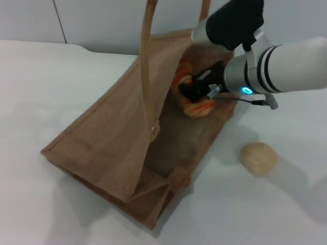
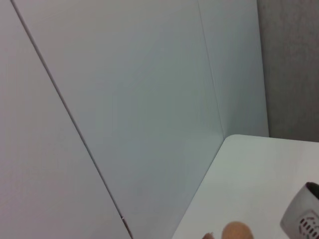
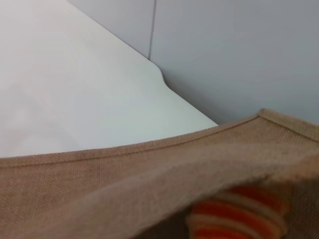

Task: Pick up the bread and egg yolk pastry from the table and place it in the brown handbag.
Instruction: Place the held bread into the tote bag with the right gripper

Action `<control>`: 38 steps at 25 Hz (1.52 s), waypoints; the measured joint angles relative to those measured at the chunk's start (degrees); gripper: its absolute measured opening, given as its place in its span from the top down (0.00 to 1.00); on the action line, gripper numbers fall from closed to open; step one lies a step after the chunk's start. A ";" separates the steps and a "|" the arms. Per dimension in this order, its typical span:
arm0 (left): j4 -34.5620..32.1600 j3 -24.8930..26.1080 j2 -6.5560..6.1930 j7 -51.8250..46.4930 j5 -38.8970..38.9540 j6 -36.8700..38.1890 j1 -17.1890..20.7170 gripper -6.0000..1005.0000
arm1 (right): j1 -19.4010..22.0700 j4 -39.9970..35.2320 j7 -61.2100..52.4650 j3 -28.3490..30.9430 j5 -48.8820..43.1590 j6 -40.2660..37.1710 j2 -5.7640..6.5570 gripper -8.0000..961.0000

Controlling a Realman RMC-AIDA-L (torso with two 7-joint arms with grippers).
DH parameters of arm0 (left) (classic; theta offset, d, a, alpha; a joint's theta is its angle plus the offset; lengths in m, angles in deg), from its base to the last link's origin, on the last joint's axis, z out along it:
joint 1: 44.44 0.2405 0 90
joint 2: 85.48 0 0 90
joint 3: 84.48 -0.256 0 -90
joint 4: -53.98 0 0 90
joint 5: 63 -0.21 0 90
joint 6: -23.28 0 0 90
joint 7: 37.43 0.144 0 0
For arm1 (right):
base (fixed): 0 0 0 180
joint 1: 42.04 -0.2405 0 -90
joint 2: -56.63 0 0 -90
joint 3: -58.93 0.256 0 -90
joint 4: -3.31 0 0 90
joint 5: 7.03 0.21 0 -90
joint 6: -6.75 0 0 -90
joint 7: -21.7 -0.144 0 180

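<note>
From the head view, the large tan-brown woven jute handbag (image 1: 117,138) lies tipped on the white surface (image 1: 41,92) with its mouth open toward the right and far side, one long looped handle (image 1: 145,66) rising up out of the picture. The right arm's tool (image 1: 196,89) reaches into the mouth of the bag, its dark fingers clamped on the ridged loaf of bread with orange and cream stripes (image 1: 196,108), which is inside the opening against the bag's far wall. The small round pale beige egg yolk pastry (image 1: 259,158) sits on the surface to the right of the bag, apart from it.

In the left wrist view, grey wall panels fill most of the picture, with a corner of the white surface; the left tool is not seen.

In the right wrist view, the bag's woven rim (image 3: 149,149) crosses the picture, and the striped bread (image 3: 239,214) shows just beneath the cloth, the white surface beyond.
</note>
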 joint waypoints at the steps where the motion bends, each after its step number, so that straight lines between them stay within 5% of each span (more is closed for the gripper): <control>1: -0.04 0.00 0.04 -0.04 0.03 0.00 -0.01 0.87 | -0.23 0.73 0.00 0.00 0.03 -0.39 0.00 0.71; 21: -0.25 0.01 0.61 -0.05 -0.18 -0.05 0.06 0.87 | -3.03 5.34 -0.52 0.21 1.60 -3.22 -0.09 0.61; 32: 0.36 0.56 0.05 -0.05 -0.58 1.12 1.80 0.87 | -2.44 4.91 -0.68 0.47 1.59 -3.23 -0.01 0.17; 38: 0.45 0.95 -0.64 -0.05 -2.08 2.86 4.13 0.87 | -0.60 3.47 -0.75 1.32 0.70 -0.18 0.33 0.17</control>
